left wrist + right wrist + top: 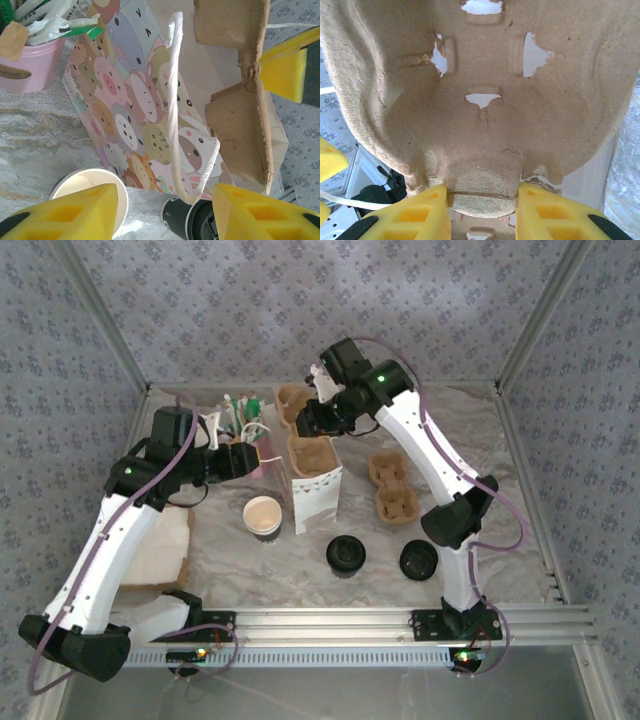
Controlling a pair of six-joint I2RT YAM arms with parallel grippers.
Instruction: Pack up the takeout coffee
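The takeout coffee's paper cup (262, 515) stands open and upright on the table left of the cartoon-animal paper bag (318, 490); its cream rim (95, 176) shows by my left finger. A black lid (418, 560) lies at the front right. My right gripper (320, 412) is part open at the edge of a brown cardboard carrier (480, 100), upright in the bag's mouth (312, 455). My left gripper (165, 220) is open at the bag's left side, and the bag's white rope handle (172, 100) hangs loose between its fingers.
A pink cup of straws and sticks (240, 420) stands behind the left gripper. One more carrier lies at the right (392, 488). A second black round piece (346, 555) sits in front of the bag. White paper (155, 550) lies at the left.
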